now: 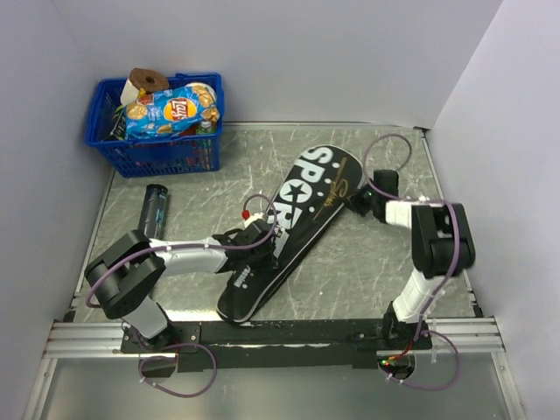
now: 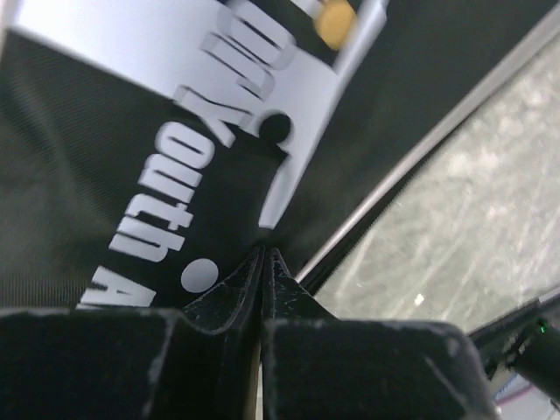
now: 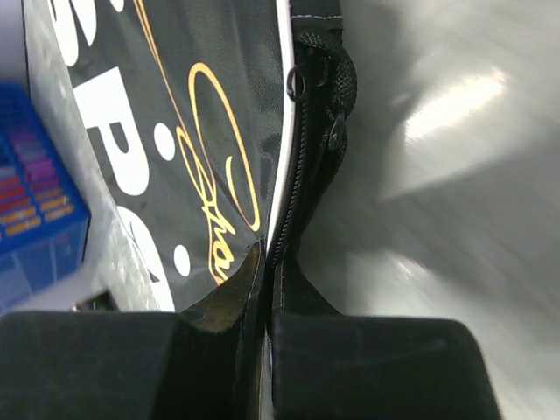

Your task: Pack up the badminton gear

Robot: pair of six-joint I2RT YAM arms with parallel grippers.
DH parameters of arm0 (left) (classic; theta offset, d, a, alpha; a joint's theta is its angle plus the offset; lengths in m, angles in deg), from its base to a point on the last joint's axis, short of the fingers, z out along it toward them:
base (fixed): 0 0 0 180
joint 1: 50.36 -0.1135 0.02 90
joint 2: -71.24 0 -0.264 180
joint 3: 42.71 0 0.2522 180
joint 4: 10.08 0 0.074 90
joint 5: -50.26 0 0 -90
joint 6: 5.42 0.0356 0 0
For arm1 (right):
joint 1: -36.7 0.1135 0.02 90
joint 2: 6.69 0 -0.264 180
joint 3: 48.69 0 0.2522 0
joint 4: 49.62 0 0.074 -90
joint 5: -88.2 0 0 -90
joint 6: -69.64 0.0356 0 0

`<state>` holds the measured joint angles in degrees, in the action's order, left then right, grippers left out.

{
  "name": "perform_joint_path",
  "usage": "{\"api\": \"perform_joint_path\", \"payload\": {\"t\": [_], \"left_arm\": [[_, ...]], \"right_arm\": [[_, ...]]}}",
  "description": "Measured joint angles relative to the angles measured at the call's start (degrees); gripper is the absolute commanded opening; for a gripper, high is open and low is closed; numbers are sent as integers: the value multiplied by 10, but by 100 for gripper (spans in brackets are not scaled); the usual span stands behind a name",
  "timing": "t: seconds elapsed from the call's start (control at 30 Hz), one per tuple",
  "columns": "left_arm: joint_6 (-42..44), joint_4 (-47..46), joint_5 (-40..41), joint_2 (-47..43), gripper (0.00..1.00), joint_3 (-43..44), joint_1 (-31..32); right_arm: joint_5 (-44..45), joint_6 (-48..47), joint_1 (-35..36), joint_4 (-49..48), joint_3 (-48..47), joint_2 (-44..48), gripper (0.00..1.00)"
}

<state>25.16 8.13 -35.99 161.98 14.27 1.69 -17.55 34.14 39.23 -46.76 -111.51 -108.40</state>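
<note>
The black racket-shaped cover lettered "SPORT" lies diagonally across the middle of the table. My left gripper is on its lower part, near the right edge; in the left wrist view the jaws are shut, pinching a fold of the cover's fabric. My right gripper is at the cover's right edge, shut on its zipper seam. The dark tube lies on the table to the left, apart from both grippers. No rackets or shuttlecocks show.
A blue plastic basket of snacks stands at the back left. A small red-and-white thing sits by the left gripper; I cannot tell what it is. White walls close in the table on three sides.
</note>
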Motion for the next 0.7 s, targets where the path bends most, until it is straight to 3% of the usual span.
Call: {"api": "perform_joint_path", "payload": {"t": [0.23, 0.43, 0.5, 0.53, 0.63, 0.7], "left_arm": [[19, 43, 13, -20, 7, 3, -70], [46, 62, 35, -29, 7, 20, -134], [53, 62, 37, -31, 6, 24, -148], [57, 62, 37, -32, 6, 24, -153], [64, 65, 37, -46, 5, 24, -159], [68, 66, 36, -66, 6, 21, -161]], "right_arm": [[77, 92, 2, -5, 186, 171, 0], [103, 151, 22, 37, 267, 290, 0], [115, 159, 31, 65, 280, 329, 12], [119, 161, 34, 76, 283, 343, 26], [125, 157, 37, 129, 288, 389, 47], [131, 143, 37, 165, 288, 421, 55]]}}
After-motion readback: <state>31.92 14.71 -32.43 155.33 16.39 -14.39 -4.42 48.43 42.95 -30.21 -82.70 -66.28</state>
